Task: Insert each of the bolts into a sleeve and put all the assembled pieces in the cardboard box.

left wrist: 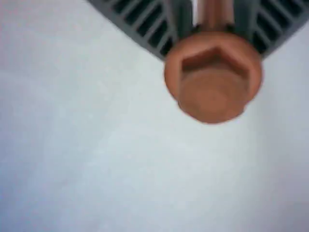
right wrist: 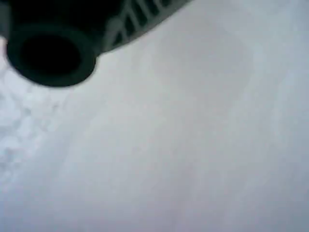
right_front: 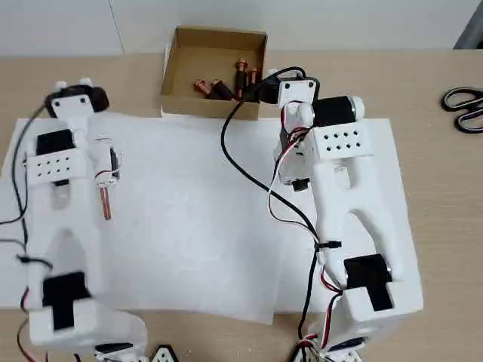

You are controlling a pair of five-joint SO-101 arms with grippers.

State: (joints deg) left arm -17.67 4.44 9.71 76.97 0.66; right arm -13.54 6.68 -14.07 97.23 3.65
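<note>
Closest to the lens, the bolt [left wrist: 212, 79] shows its copper hexagonal head, its shank pinched between the ribbed fingers [left wrist: 140, 24] of the left gripper [right_front: 106, 179], which hangs near the left edge of the white sheet [right_front: 189, 226]. Toward the middle, the cardboard box [right_front: 170, 68] sits on the table [right_front: 423, 83] at the sheet's far edge, with several assembled pieces [right_front: 226, 84] already inside. Near the sheet's right edge the right gripper [right_front: 293, 172] is clamped on a black sleeve [right wrist: 48, 55]. Bolt and sleeve are well apart, so mating looks not yet begun. The likely failure is misalignment: the bolt's tip catching the sleeve's rim, then twisting in either grip or dropping to the sheet. The black cable [right_front: 243, 172] draped across the sheet could also snag as the arms close in. From above the bolt reads as a plain copper rod, but that view gives the gap between the arms and the box's contents; the left wrist view gives the hexagon, the right wrist view the sleeve's open bore
</note>
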